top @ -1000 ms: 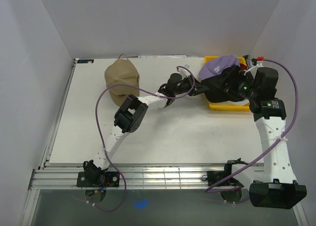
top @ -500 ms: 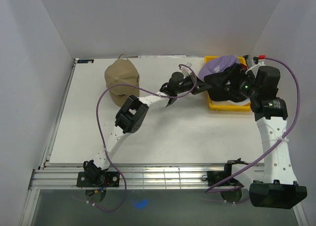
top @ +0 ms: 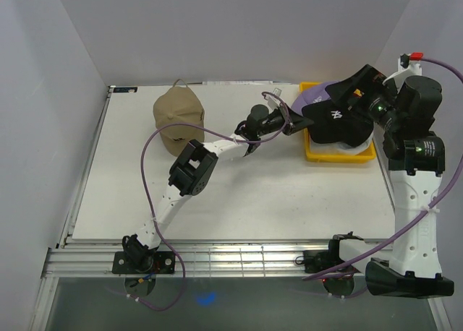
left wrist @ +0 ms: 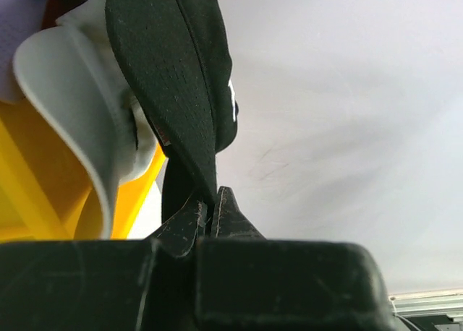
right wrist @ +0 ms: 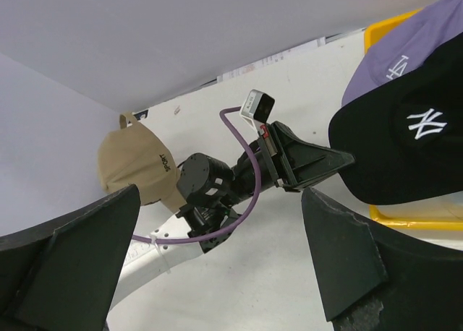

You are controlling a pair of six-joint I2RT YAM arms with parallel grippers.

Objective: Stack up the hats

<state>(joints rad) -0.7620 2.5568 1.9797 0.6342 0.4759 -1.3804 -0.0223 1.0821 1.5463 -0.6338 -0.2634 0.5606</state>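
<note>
The tan hat lies at the table's back left, also in the right wrist view. My left gripper reaches right and is shut on the brim of the black hat with the white logo; the pinch shows in the left wrist view. The black hat hangs over the yellow bin. A lavender hat and a white hat lie in the bin. My right gripper is raised above the bin's back right, open and empty.
The yellow bin stands at the table's back right corner, close to the right wall. A purple cable loops from the left arm beside the tan hat. The white table ends at a metal rail in front.
My right gripper has lifted up and back to the right, away from the black hat, and stands open. The black hat now shows its logo and hangs from my left gripper.
</note>
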